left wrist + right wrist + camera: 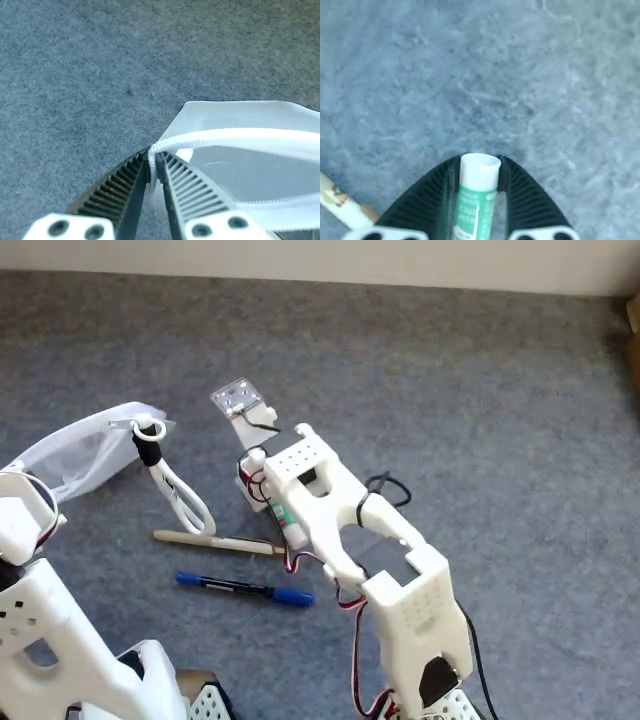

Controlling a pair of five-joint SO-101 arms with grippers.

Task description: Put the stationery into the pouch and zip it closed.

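Right gripper [479, 161], frame centre, near pencil [215, 541] and blue pen [245, 589], clamped on green-white glue stick [476, 200]; left gripper [152, 156] pinching translucent pouch [260, 170] rim

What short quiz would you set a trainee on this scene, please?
1. True or false: the right gripper is shut on the glue stick.
2. What does the left gripper hold? A: the rim of the pouch. B: a ruler. C: nothing.
3. Fill in: on the carpet, the pencil lies beside a ___ pen.
Key: 1 true; 2 A; 3 blue.
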